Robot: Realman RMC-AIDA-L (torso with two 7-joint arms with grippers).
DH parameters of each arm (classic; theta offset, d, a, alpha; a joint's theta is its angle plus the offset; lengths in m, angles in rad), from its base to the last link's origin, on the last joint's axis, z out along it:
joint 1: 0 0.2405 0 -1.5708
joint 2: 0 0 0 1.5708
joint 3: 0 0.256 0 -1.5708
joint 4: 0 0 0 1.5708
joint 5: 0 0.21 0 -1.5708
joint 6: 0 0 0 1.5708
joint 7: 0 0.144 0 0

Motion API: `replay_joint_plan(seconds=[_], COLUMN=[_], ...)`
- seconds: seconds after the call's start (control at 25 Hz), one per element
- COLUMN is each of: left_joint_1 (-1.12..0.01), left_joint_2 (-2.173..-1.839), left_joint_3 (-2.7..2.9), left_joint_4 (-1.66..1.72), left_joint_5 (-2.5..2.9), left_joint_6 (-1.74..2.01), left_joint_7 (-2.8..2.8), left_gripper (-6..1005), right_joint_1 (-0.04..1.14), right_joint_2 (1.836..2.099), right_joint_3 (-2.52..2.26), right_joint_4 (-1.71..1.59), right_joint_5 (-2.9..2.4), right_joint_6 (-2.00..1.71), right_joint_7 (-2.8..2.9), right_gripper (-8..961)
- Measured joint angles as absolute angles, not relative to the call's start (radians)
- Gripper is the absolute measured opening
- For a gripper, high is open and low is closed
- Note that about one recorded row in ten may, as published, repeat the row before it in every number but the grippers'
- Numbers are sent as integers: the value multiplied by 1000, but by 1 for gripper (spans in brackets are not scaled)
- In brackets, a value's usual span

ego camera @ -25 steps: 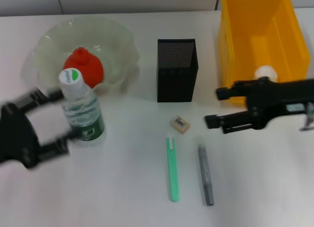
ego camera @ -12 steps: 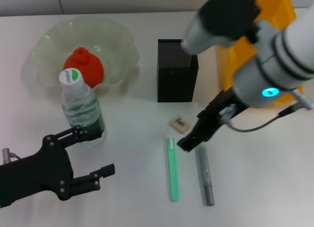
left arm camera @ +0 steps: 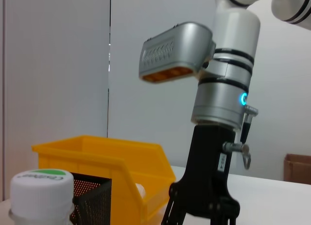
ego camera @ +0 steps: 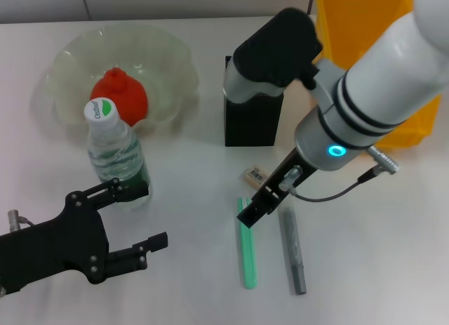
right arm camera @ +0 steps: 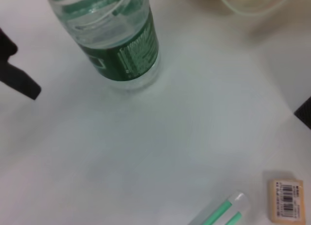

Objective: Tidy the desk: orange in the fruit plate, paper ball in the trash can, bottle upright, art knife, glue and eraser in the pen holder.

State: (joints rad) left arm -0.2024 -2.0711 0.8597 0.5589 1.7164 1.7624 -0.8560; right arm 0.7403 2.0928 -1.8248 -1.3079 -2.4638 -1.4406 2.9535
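Note:
The orange lies in the clear fruit plate. The bottle stands upright in front of the plate, also in the right wrist view. The eraser, the green art knife and the grey glue stick lie in front of the black pen holder. My right gripper is open, just above the knife's far end. My left gripper is open and empty, in front of the bottle. The paper ball is hidden behind my right arm.
The yellow trash can stands at the back right, partly covered by my right arm. The right wrist view shows the eraser, the knife's end and bare table between them and the bottle.
My left gripper moved away from the upright bottle and drew back to the front. My right arm swung from the trash can to above the art knife's far end.

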Motion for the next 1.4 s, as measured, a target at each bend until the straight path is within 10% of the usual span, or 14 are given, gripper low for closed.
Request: replay_joint_plan(seconds=[1.24,1.4], left_joint_1=[-199,-198], left_joint_2=[-2069,-2069], left_joint_3=[856,853], left_joint_4=[557,557], left_joint_5=[1717,1716], left_joint_6=[1761,1761], left_joint_7=[-854,-854], left_gripper=[781,781], right_joint_1=[844,844], right_joint_2=[2092,2092], right_joint_3=[-1899,-1900], right_joint_4=[-1069,-1067], right_joint_5=[-2365,-2365], right_joint_6=[-1287,-1284], right_joint_7=[2956,2956], right_gripper=[784,575])
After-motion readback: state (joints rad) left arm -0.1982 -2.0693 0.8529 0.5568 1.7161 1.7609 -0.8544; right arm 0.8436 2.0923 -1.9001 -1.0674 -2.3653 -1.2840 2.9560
